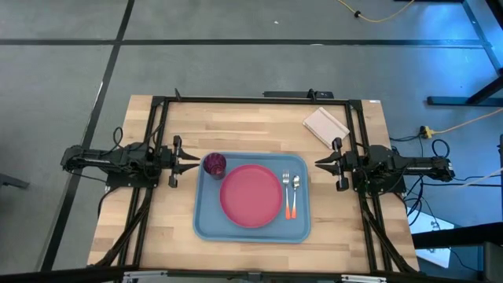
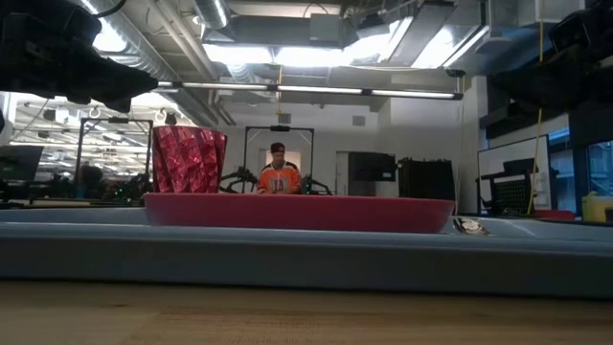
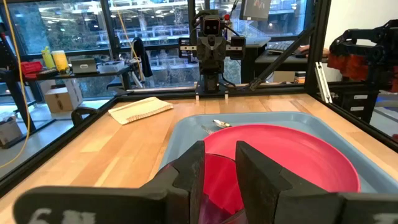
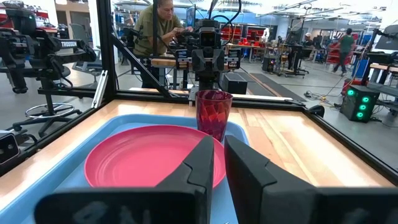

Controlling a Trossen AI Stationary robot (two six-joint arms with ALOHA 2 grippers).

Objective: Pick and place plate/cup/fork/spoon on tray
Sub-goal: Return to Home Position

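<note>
While the overhead camera is showing me the whole table, my left gripper [image 1: 191, 158] is hovering just beside the left rim of the large light-blue rectangular plastic tray [image 1: 203, 216], its fingers [image 3: 258, 171] standing slightly apart and holding nothing. Inside that tray, the small dark red faceted cup [image 1: 214, 164] is sitting at the far-left corner, touching or just beside the round pink-red plastic plate [image 1: 251, 196] filling the middle. Right of the plate, the orange-handled fork [image 1: 288, 193] and orange-handled spoon [image 1: 295, 192] are lying side by side; the table-level camera is barely showing them behind the plate's rim. My right gripper [image 1: 321, 163] is waiting off the tray's right edge, fingers [image 4: 202, 162] narrowly parted, empty.
</note>
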